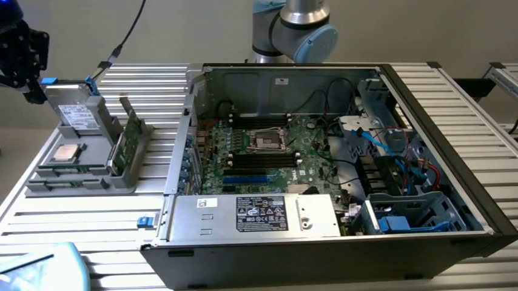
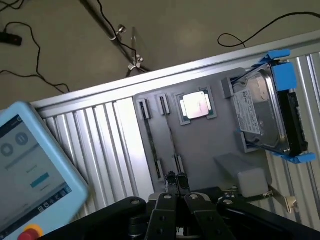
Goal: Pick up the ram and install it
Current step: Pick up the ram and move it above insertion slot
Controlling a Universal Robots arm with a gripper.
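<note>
1. The ribbed, silver aluminium desk (image 1: pixel 97 218) carries everything. Nothing on it looks disturbed to me.
2. The big black, open computer case (image 1: pixel 242 85) lies in the middle of the exterior frame, with its inside facing up.
3. On the case's floor sits the large green motherboard (image 1: pixel 307 145). The long dark memory slots on either side of its square socket look empty, so I judge that nothing is installed yet.
4. The grey plastic parts tray (image 1: pixel 96 145) stands at the left of the exterior frame, just beside the case. It holds a silver hard drive with blue rails (image 1: pixel 77 112) and a broader green card standing on edge (image 1: pixel 125 142).
5. My black pincer (image 2: pixel 175 180) hangs in the upper left of the exterior frame, above the tray's hard-drive end. In the wrist view it looks down on the tray's narrow slots. It is closed, and I see nothing carried in it.
6. The ram (image 1: pixel 71 182), a long, thin green stick with dark chips, rests in the tray's front row at the lower left of the exterior frame. It is well apart from the motherboard, so both the pick-up and the installing are left to do.
</note>
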